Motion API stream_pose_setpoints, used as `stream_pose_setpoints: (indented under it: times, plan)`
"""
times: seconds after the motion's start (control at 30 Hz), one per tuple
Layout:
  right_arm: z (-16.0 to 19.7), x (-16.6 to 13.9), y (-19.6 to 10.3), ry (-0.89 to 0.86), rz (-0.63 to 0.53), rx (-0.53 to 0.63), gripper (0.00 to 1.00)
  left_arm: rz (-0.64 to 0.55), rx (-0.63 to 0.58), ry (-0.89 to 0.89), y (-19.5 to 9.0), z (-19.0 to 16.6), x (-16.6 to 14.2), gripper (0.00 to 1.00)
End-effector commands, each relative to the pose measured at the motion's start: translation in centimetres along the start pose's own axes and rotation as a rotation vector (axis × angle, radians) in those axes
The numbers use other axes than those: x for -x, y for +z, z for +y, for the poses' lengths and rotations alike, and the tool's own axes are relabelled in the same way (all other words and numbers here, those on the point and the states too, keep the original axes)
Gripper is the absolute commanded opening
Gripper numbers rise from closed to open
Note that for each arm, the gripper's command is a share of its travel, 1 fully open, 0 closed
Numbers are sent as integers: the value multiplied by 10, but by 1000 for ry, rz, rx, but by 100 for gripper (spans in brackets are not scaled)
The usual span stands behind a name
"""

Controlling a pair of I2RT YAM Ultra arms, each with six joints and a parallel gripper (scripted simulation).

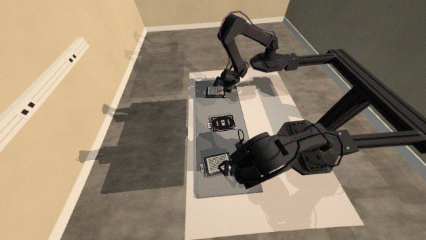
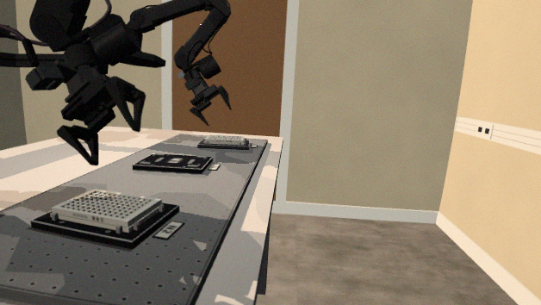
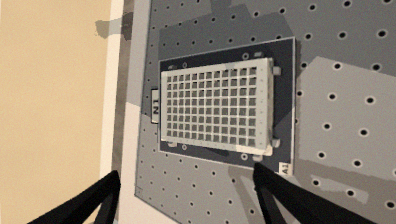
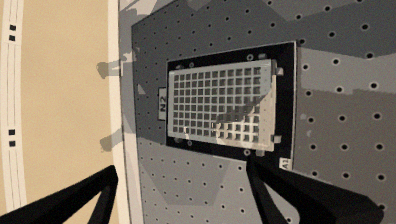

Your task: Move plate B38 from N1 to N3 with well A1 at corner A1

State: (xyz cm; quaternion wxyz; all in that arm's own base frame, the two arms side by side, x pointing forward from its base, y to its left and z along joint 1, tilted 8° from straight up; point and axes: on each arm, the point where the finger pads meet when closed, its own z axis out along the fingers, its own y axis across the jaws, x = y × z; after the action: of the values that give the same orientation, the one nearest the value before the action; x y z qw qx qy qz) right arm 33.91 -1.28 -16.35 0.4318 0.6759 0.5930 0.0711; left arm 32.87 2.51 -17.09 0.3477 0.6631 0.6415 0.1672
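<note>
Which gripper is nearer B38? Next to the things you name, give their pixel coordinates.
Left. The left gripper (image 1: pixel 223 169) (image 2: pixel 220 117) (image 3: pixel 187 173) is open above B38 (image 1: pixel 216 163) (image 2: pixel 224 139) (image 3: pixel 212 106)'s side; the right gripper (image 1: pixel 222 86) (image 2: pixel 115 146) (image 4: pixel 182 168) is at the deck's other end, by N2 (image 1: pixel 220 97) (image 2: pixel 146 234) (image 4: pixel 285 100).

A pale table (image 1: pixel 220 213) (image 2: pixel 65 141) (image 3: pixel 129 150) is topped by a long grey deck (image 1: pixel 207 106) (image 2: pixel 172 263) (image 3: pixel 240 30) (image 4: pixel 220 180) dotted with holes. Three black nests are set on the deck in a row: N1 (image 1: pixel 204 161) (image 2: pixel 224 147) (image 3: pixel 284 110) and N2 (image 1: pixel 216 97) (image 2: pixel 142 239) (image 4: pixel 287 110) are placed well apart, with N3 (image 1: pixel 222 123) (image 2: pixel 172 163) between. Beside each, a small light name sign (image 1: pixel 202 168) (image 2: pixel 169 230) (image 3: pixel 155 106) (image 4: pixel 162 104) is laid.
</note>
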Motion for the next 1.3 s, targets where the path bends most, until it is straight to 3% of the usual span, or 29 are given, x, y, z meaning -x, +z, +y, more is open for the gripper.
stream_pose_setpoints:
  times: [0.0, 0.3, 0.73, 0.8, 1.27]
  plan:
    - [2, -15, -12, -155, 70, 14, 100, -20, -42, -77, 0, -12, 6, 100]
    - [17, -63, -37, -450, 235, 122, 100, 52, -72, -242, 11, -3, -6, 100]
    - [28, -140, -101, -954, 468, 394, 100, 201, -125, -627, 36, 20, -18, 100]
    - [28, -140, -101, -954, 468, 394, 100, 201, -125, -627, 36, 20, -18, 100]
    - [22, -205, -188, -1459, 624, 820, 100, 414, -214, -1072, 59, 16, -6, 100]
